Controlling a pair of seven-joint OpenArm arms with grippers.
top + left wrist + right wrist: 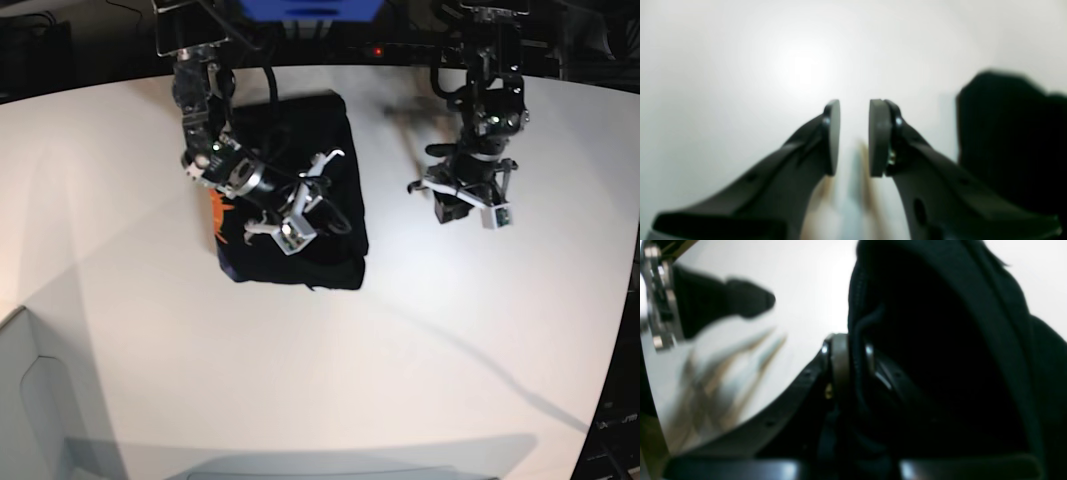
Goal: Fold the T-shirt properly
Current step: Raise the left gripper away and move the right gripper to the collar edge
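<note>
T-shirt (300, 190) lies bundled on the white table (400, 350), mid-fold by my read. Right gripper (851, 373) sits over it, clamped on a black fold. Left gripper (854, 138) hangs beside the cloth, pads apart, empty. Next: probably release, flatten the bundle.

Left claw (854, 138) narrowly parted, empty; right claw (853, 356) seemingly pinching cloth.
</note>
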